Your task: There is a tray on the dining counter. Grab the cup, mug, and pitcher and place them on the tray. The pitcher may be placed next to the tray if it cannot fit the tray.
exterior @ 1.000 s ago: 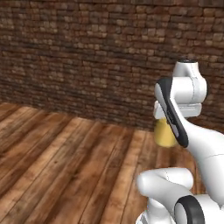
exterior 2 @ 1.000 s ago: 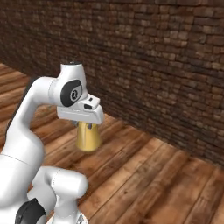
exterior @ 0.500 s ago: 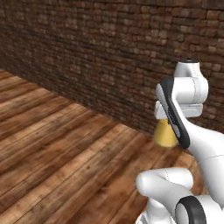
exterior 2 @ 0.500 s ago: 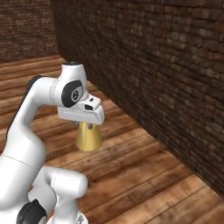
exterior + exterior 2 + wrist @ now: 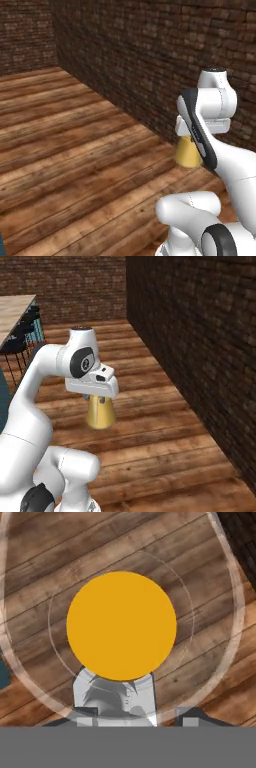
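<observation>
Pitcher: here it is, the pitcher hanging right under the robot's hand, lifted clear of the floor, its wide base lowest, full of orange-yellow liquid.
Pitcher, left base view: just the lower cone peeks out beside the forearm, with the brick wall behind it.
Pitcher, hand view: we look straight down into it, a big orange disc ringed by the faint clear glass outline, with floor planks showing through the glass.
Gripper: the gripper sits on the pitcher's top, jaws part-way apart and clamped on the narrow neck; in the hand view the grey hand parts lie below the disc, clear of its lower edge.
Arm: the white arm arches up from the lower left of the right base view, elbow high, hand pointing down.
Floor: brown wooden planks run wide under everything; the pitcher hangs above them.
Wall: a dark brick wall runs along the right side of the right base view, near the pitcher, and meets a second brick wall at the far corner.
Counter: far back at the left edge of the right base view, a pale top, well apart from the pitcher; whether it is the dining counter I cannot tell.
Stools: dark stools stand just beside that top.
</observation>
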